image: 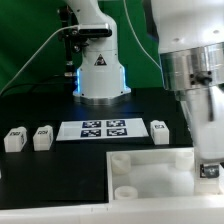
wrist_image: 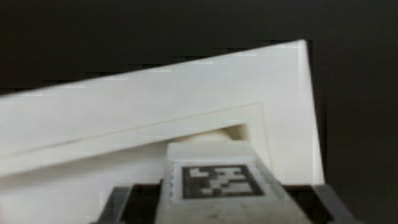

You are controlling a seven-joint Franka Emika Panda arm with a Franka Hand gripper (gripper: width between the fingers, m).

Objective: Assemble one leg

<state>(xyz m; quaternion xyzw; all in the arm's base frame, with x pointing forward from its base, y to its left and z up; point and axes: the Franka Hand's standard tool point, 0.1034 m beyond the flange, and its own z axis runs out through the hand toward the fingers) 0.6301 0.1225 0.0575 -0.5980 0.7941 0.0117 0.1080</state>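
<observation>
**Leg clamped in the claw at the tabletop's corner**

In the exterior view I see the arm come in from the upper right, its silver wrist filling that side of the frame. The gripper (image: 208, 168) hangs low over the white tabletop panel (image: 150, 178), near the panel's edge on the exterior view's right, and something small and tagged shows at its tip. The panel fills the near part of the black table (image: 35, 180), with three round sockets (image: 119, 160) visible near its corners. Beyond it lies the marker board (image: 102, 129), flat and apart from the panel. Three loose white pegs stand on the table: two (image: 14, 139) (image: 42, 137) to the exterior view's left of the marker board and one (image: 160, 130) just beside its right end. Open black table lies to the left of the panel.

The wrist view gives me what the other cannot: the leg (wrist_image: 217, 180), tag face toward the camera, sits between the two dark fingers (wrist_image: 125, 203), which press on it from both sides. Behind it I see the panel's edge and a recess cut into it, the leg's far end close against that recess. I cannot tell whether the leg touches the panel. Black table shows past the panel's corner.
</observation>
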